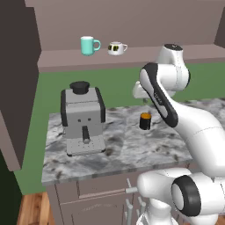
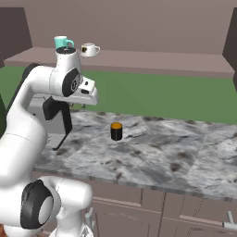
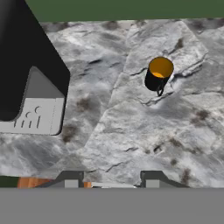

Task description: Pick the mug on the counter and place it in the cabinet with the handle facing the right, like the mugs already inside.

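The small black mug [image 1: 145,121] with an orange-yellow inside stands upright on the marbled counter [image 1: 123,149], right of the coffee machine. In the hand view the mug [image 3: 158,75] is at upper right, and its black loop handle [image 3: 160,90] points toward the bottom of that view. My gripper [image 3: 109,179] hangs open above the counter, well short of the mug, with nothing between its fingertips [image 3: 70,177]. From the right base view the hand [image 2: 87,91] is up and left of the mug [image 2: 116,131]. On the cabinet shelf [image 1: 145,57] stand a teal mug [image 1: 89,45] and a white mug [image 1: 116,48], handles to the right.
A grey and black coffee machine [image 1: 82,118] stands on the counter's left part; its drip tray [image 3: 37,116] is at the left of the hand view. A dark cabinet side panel [image 1: 17,79] hangs at far left. Drawer fronts with pale handles [image 1: 129,190] run below the slab.
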Available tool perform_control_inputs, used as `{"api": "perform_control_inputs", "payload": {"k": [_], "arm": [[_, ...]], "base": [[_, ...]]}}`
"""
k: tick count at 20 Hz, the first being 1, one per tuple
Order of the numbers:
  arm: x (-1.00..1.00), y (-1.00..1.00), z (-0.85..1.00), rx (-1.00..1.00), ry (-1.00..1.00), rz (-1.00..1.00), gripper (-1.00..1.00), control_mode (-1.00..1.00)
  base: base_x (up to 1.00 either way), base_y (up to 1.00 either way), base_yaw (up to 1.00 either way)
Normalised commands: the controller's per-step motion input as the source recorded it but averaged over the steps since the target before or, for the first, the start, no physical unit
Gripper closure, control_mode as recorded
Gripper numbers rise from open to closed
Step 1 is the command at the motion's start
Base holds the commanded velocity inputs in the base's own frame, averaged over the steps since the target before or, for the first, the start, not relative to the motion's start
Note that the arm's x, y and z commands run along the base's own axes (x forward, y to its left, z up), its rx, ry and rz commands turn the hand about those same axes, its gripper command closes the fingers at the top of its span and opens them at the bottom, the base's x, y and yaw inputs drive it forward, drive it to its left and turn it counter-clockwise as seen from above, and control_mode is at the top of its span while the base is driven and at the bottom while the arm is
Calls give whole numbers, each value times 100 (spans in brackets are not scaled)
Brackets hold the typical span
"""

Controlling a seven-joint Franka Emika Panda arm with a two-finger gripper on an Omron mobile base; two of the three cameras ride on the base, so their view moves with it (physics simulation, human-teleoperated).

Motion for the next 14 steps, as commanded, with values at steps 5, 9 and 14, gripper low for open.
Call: {"api": "perform_control_inputs", "payload": {"k": [5, 9, 14], "arm": [[-21, 0, -19, 3, 1, -2, -100, -100], [-50, -4, -42, 5, -2, -7, -100, -100], [-25, -7, -45, -2, -9, -3, -100, -100]], "base": [[0, 0, 0], [0, 0, 0], [0, 0, 0]]}}
